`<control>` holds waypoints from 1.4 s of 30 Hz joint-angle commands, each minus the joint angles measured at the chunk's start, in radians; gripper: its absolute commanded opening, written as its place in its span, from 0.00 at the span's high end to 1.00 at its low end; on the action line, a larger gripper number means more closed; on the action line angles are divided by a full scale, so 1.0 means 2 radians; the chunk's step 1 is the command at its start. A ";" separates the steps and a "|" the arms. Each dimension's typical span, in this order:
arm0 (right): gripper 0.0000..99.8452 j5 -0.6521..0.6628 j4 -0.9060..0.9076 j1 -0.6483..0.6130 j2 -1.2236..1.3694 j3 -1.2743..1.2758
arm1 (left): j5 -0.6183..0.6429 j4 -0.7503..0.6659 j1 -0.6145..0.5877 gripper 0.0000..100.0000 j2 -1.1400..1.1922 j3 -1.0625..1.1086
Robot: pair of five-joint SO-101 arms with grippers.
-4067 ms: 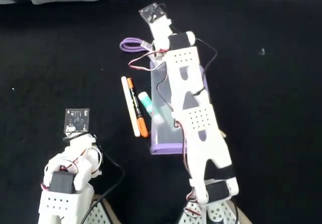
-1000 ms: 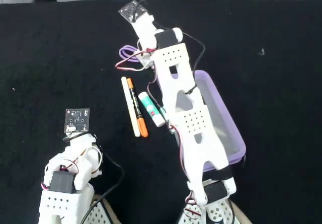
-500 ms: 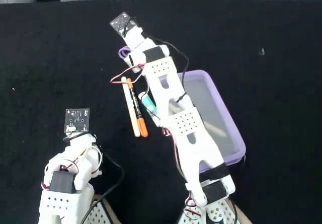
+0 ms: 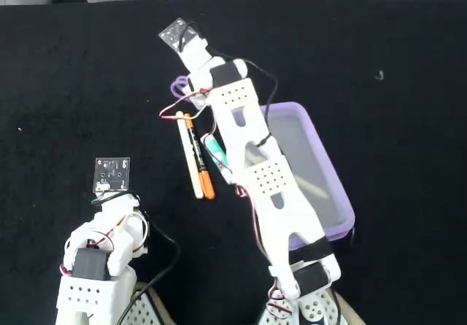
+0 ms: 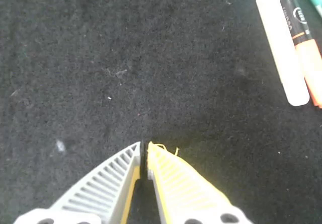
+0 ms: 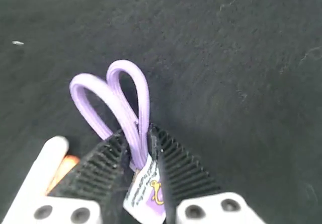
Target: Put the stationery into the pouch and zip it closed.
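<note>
– Since the pouch (image 4: 314, 157) lay straight under the right arm (image 4: 270, 182) a few seconds ago, what has it done?

– Swung round. Its near end has slid off to the right across the black table (image 4: 394, 84), so it now lies slanted, its far end still about where it was.

– Towed by the arm?

– No. The right arm has swept left over the stationery, closing on the pouch's purple loop only after the pouch had swung round.

– And for the task?

– I'd judge this is repositioning only. The white pen (image 4: 189, 157), orange marker (image 4: 198, 161) and green-capped stick (image 4: 216, 152) are all out on the cloth, side by side just left of the pouch, with the stick partly under the arm. Filling and zipping are not yet done.

– Where's the loop against the gripper?

– The right gripper (image 6: 137, 133) pinches the loop at its base. Both bows stick out beyond the tips and a small tag hangs between the fingers.

– The other one?

– The left gripper (image 5: 143, 146) is pressed together on nothing, over bare cloth, with the white pen's end near but apart.
</note>
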 commanded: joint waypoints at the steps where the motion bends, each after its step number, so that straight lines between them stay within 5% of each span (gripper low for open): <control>1: 0.99 0.000 0.028 -0.015 -0.111 -0.030 | -0.005 0.002 -0.003 0.97 -0.003 0.010; 12: 0.99 0.004 0.002 -0.029 -0.352 -0.028 | -0.005 0.002 0.000 0.97 -0.003 0.010; 23: 0.99 0.004 -0.079 -0.071 -0.455 -0.029 | -0.006 -0.002 0.000 0.97 -0.004 0.010; 36: 0.99 0.004 -0.052 -0.106 -0.528 -0.027 | -0.007 -0.262 0.001 0.97 -0.004 -0.051; 42: 0.99 0.005 -0.034 -0.103 -0.511 -0.027 | -0.002 -0.303 0.073 0.97 -0.004 -0.168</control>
